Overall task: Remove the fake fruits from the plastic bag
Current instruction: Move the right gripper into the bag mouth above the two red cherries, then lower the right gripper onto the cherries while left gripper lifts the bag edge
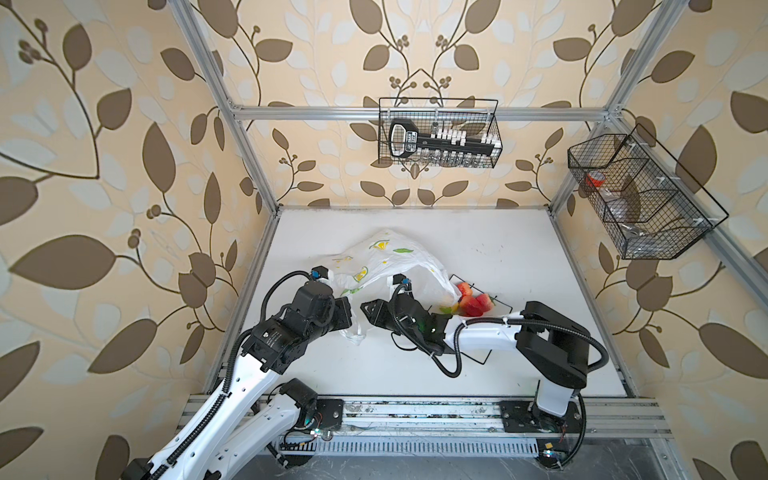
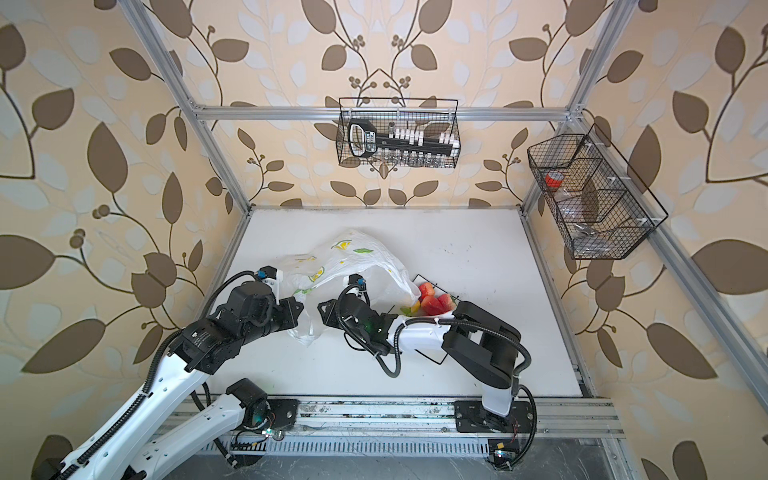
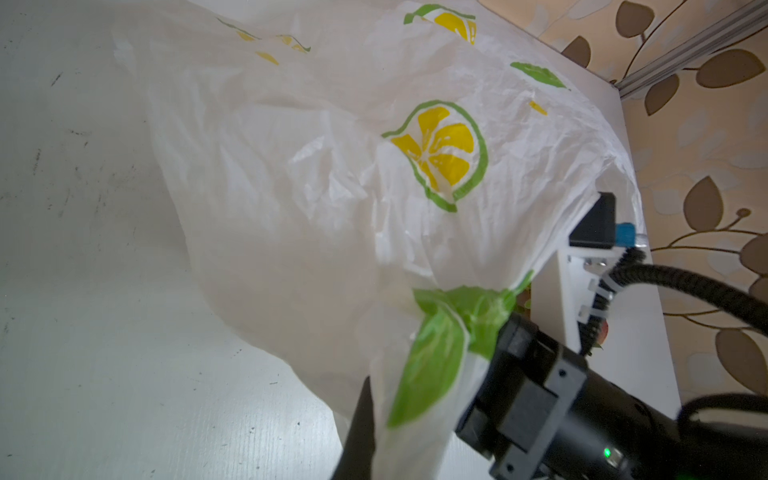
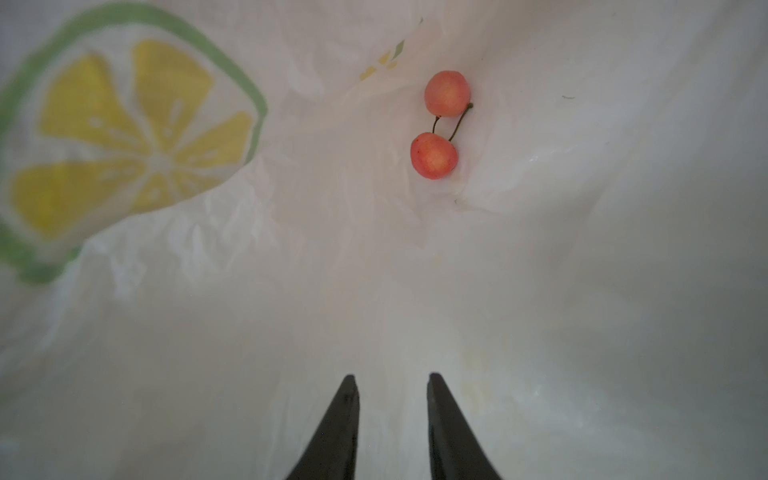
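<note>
Right gripper (image 4: 392,376): jaws part-open, empty, inside plastic bag (image 1: 382,257) | left gripper (image 3: 368,399): clamped on bag's edge, holding it up | twin cherries (image 4: 434,156) deep inside bag; red fruits (image 1: 473,306) just outside its mouth | step, likely: fetching cherries | next: reach deeper, close on them
</note>
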Motion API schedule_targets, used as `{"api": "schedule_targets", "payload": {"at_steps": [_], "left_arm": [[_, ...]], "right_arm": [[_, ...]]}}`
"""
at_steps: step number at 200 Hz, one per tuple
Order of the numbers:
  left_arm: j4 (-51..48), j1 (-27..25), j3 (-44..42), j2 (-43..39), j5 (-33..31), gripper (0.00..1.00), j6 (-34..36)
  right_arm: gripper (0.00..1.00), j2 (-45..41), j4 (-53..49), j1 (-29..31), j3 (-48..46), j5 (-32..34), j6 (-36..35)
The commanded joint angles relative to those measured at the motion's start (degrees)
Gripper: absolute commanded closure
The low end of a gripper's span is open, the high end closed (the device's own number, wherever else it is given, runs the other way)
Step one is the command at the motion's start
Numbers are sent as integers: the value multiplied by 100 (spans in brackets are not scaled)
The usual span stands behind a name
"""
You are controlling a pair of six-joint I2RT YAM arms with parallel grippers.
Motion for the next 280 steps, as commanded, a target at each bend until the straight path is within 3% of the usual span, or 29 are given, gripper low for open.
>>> {"api": "schedule_targets", "payload": {"at_steps": [1, 93, 106, 145, 163, 190, 212, 236, 260, 280], "left_arm": [[-326, 31, -70, -139, 112, 100, 121], [-1105, 30, -27, -208, 36, 100, -114], [-1129, 31, -27, -185, 91, 95, -126], [-1220, 30, -18, -171, 208, 93, -136], [-1224, 36, 20, -145, 356, 81, -127], [-1218, 31, 260, -224, 405, 34, -120], [-1123, 30, 614, -382, 109, 14, -37], [-1079, 30, 1239, -32, -263, 3, 66], [-972, 30, 1794, 400, -594, 1, 96], [-879, 80, 2049, 704, -1255, 1, 121]], "right_arm": [[65, 457, 352, -203, 344, -125, 798], [51, 2213, 882, -512, 1992, -670, 1023], [50, 2388, 883, -530, 2211, -768, 1016], [47, 2958, 690, -585, 2899, -939, 1052], [45, 3233, 583, -595, 3249, -986, 1041], [44, 3523, 509, -602, 3581, -1090, 1011], [43, 3554, 461, -602, 3602, -1114, 908], [42, 3528, 444, -605, 3577, -1109, 814], [41, 3500, 411, -602, 3564, -1051, 751], [41, 3516, 390, -602, 3589, -1056, 728]]}}
